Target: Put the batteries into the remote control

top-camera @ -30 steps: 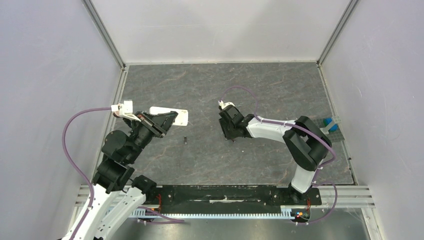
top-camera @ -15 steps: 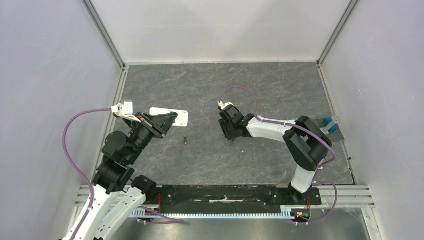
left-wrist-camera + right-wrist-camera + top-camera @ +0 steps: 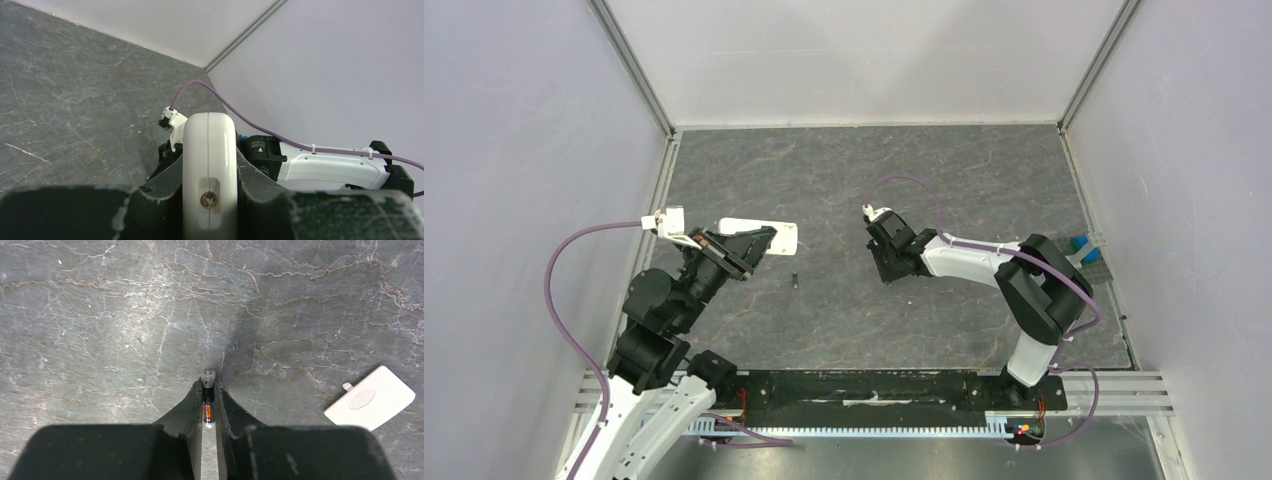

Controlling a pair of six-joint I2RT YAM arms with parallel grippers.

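Colours: white, black, grey.
Remote control [image 3: 209,165] white; battery [image 3: 208,410] dk grey-black w/ orange mark; cover [image 3: 370,399] off-white; table [image 3: 100,315] grey, pale marble veins.

There are two batteries [image 3: 208,399]. There is one remote control [image 3: 209,150] and one small white cover [image 3: 370,398].

A dark battery [image 3: 208,378] is held lengthwise between the closed jaws of the right gripper [image 3: 208,390], its capped end protruding beyond their tips. A white cover piece [image 3: 370,398] lies flat on the grey veined surface [image 3: 100,315], well apart to the right.
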